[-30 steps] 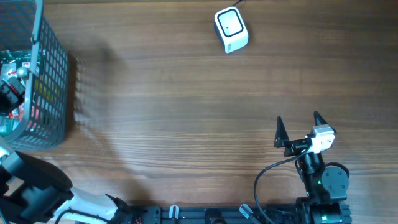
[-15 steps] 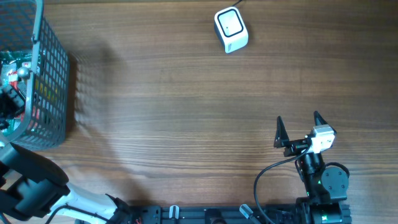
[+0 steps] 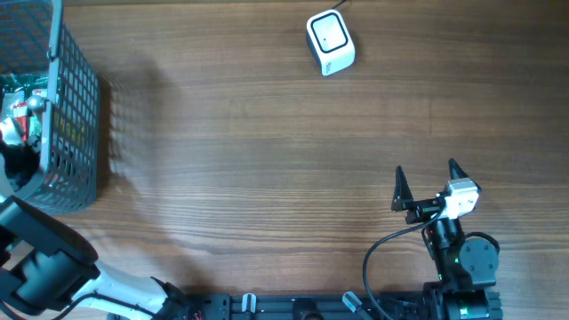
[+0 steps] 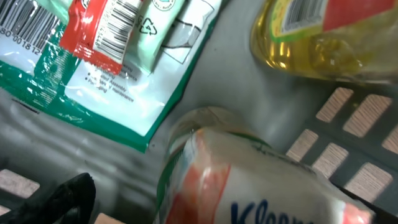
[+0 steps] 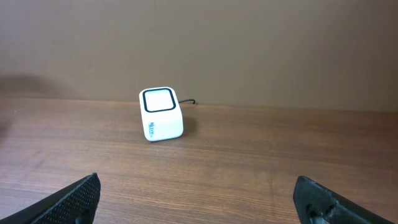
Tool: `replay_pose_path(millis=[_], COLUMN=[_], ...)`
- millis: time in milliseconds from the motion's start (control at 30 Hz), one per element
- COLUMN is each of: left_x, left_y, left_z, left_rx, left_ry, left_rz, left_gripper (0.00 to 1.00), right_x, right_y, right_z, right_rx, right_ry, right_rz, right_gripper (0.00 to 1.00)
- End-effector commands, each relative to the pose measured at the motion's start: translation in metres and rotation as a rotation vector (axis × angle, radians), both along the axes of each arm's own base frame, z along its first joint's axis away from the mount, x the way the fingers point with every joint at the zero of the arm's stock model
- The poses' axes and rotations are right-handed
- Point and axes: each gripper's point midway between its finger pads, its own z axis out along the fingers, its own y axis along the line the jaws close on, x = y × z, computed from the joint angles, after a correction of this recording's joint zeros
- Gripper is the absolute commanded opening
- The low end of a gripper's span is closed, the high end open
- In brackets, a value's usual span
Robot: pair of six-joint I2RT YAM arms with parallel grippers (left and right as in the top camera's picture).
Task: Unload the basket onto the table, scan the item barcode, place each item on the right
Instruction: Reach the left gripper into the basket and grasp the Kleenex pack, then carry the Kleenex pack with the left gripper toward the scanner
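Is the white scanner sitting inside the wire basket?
No, the scanner stands on the wooden table, well apart from the basket.

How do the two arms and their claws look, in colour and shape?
The right arm is black, with a white block at the wrist, a small green light lower down and a black cable looping beside it. The right claw has two black, pointed fingers. The left arm is black with a white section.

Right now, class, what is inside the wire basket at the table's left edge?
Inside the basket: a green-and-white packet with barcodes, a bottle of yellow liquid and a tissue pack. The tissue pack partly covers a clear rounded item; whatever lies beneath these is hidden.
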Motion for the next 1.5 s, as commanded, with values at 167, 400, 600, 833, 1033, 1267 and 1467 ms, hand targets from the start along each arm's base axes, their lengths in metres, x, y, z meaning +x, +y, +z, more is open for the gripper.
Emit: replay_pose_path(millis=[167,400,600,833,1033,1267,1467], left_x=[-0.001,-0.001,0.0,0.013,0.022,0.022,0.019], left_y=[-0.008,-0.01,-0.009,0.006,0.018,0.029,0.005], left_z=[-0.014,-0.014,-0.011,0.036,0.104,0.231,0.315], left_rx=[-0.031,-0.038,-0.031,0.064,0.2,0.464,0.527], left_ry=[0.005,0.004,-0.002,-0.086,-0.201,-0.414,-0.684], left_rz=[-0.02,-0.022,-0.022,-0.021,-0.018,0.015,0.077], left_gripper=[0.86,0.7,0.6,0.52,0.52,0.53,0.52], right_x=[0.0,0.0,0.0,0.0,0.0,0.0,0.0], right_y=[-0.003,-0.003,-0.003,-0.003,-0.003,-0.003,-0.003], right_z=[0.0,0.0,0.0,0.0,0.0,0.0,0.0], right_rx=[-0.011,-0.011,-0.011,-0.011,-0.011,-0.011,-0.011], right_ry=[-0.004,-0.004,-0.004,-0.004,-0.004,-0.004,-0.004], right_rz=[-0.016,-0.016,-0.016,-0.016,-0.016,-0.016,-0.016], right_gripper=[1.0,1.0,1.0,1.0,1.0,1.0,1.0])
